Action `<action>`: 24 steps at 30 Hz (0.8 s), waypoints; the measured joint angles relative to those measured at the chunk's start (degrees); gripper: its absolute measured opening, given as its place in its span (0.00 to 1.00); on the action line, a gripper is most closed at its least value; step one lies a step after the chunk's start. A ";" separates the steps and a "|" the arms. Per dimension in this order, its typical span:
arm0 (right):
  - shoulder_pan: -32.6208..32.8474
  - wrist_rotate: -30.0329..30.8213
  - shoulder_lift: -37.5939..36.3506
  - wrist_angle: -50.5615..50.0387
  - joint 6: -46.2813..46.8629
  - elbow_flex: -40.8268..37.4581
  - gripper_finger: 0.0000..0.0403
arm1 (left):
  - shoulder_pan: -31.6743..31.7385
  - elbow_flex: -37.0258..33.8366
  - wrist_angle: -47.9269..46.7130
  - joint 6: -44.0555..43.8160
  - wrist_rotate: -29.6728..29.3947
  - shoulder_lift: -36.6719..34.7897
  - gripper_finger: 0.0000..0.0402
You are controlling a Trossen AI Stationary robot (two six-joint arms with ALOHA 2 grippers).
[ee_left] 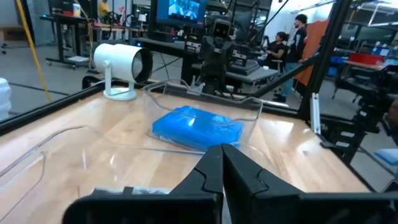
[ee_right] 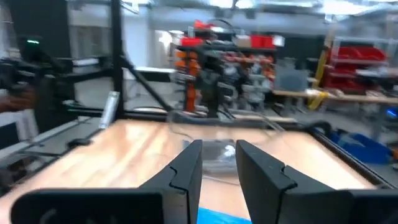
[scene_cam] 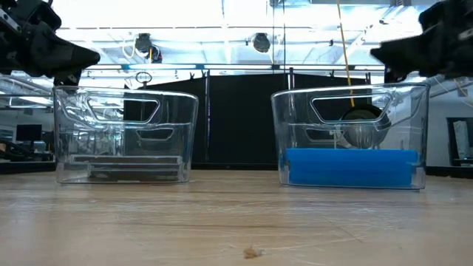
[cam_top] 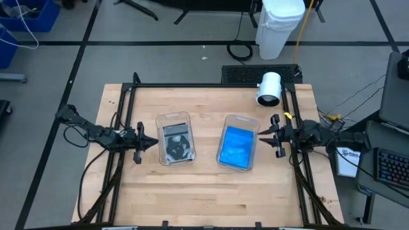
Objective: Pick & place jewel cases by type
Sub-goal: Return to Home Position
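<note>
One wooden surface (cam_top: pixel 211 191) carries it all. The left tub (cam_top: pixel 172 116) holds the dark jewel cases (cam_top: pixel 177 142), and the right tub (cam_top: pixel 241 119) holds the blue jewel cases (cam_top: pixel 236 147). Each hand hangs just outside its own tub, so the cases lie toward the middle. The left hand (cam_top: pixel 152 144) is pinched together. The right hand (cam_top: pixel 262 134) looks a little apart, I think.

Table: pale wooden table (cam_top: pixel 211 191) with a black frame along its edges.
Tubs: two clear plastic tubs stand side by side mid-table, the left tub (cam_top: pixel 173 115) apart from the right tub (cam_top: pixel 241 117).
White cylinder: white cylinder (cam_top: pixel 269 88) on a stand, at the table's far right corner.
Floor: white container (cam_top: pixel 279 25) beyond the far edge, yellow cable (cam_top: pixel 300 32) beside it; blue crates (cam_top: pixel 25 16) far left.
Keyboard: keyboard (cam_top: pixel 388 169) right of the table.
Room: two people (ee_left: pixel 301 43) by the benches.
Crumb: crumb (scene_cam: pixel 252 253) on the wood.
</note>
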 joint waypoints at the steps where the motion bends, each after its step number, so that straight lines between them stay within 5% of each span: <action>1: -1.92 -0.88 0.02 -0.45 0.31 0.00 0.22 | 0.00 0.00 -0.23 0.00 -0.39 0.00 0.02; 8: -8.31 -0.97 0.00 1.29 1.88 -0.08 0.22 | -0.02 0.00 -0.23 -0.13 -1.42 0.07 0.05; 24: -8.69 2.12 0.00 -1.03 10.60 -0.15 0.22 | -0.02 0.00 -0.17 -0.13 -1.43 0.07 0.05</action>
